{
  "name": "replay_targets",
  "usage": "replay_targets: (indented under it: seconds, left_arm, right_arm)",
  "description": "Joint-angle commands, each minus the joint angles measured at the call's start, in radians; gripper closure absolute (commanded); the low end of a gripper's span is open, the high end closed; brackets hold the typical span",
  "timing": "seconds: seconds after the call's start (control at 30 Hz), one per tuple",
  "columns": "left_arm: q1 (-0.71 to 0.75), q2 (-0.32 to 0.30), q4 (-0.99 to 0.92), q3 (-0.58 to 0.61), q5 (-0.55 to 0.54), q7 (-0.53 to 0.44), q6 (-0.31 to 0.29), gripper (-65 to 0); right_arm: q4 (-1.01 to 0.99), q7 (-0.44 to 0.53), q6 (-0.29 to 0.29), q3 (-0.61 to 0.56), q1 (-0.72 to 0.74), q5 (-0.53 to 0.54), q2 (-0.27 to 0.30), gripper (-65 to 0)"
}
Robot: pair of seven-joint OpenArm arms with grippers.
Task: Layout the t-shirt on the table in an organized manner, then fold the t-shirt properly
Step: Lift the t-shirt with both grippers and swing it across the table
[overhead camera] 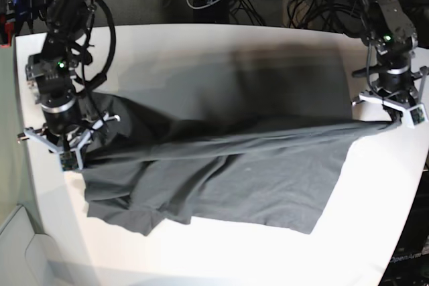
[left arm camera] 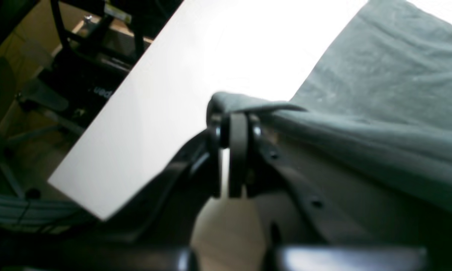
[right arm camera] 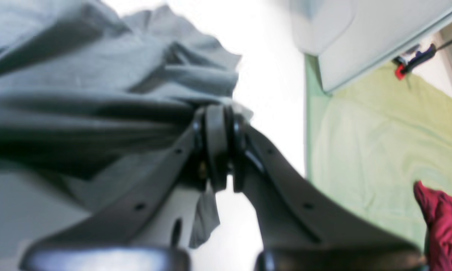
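Both grippers are pinching the t-shirt [overhead camera: 221,172]: left gripper [overhead camera: 391,120] at 3 o'clock, right gripper [overhead camera: 72,152] at 9 o'clock, stretching 1 edge taut above the table [overhead camera: 201,45]. Rest is lying crumpled toward 6 o'clock. Risk: overpulling is likely slipping cloth from either thin pinch.

Two black arms are seen, looped with black cables and lit by small green lights; white brackets sit at each wrist, and black jaws are dotted with screws.
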Motion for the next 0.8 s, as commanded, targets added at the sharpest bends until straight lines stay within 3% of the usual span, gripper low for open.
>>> replay_targets:
  seconds: [0.0, 0.3, 0.4, 0.57, 0.77]
  left_arm:
    - [-0.002, -0.006, 0.019, -0.008, 0.013, -0.025, 0.007, -0.1]
    - [-0.076, -0.005, 0.021, 0.000, 0.010, -0.027, 0.007, -0.1]
    - [-0.070, -0.008, 0.022, -0.008, -0.053, -0.027, 0.007, -0.1]
    - [0.017, -0.045, 0.021, -0.078, -0.204, -0.076, 0.007, -0.1]
    - [0.137, -0.095, 0.021, -0.132, -0.262, -0.179, 0.007, -0.1]
  right_arm:
    - [0.018, 0.038, -0.008, 0.003, 0.008, -0.005, 0.007, 0.0]
    - [0.025, 0.065, -0.008, 0.005, 0.044, -0.007, 0.010, 0.0]
    - [0.025, 0.065, -0.005, 0.035, 0.031, -0.007, 0.010, 0.0]
    - [0.021, 0.096, -0.003, 0.123, -0.012, 0.001, 0.006, 0.0]
    - [0.022, 0.223, -0.003, 0.193, -0.116, 0.075, 0.010, 0.0]
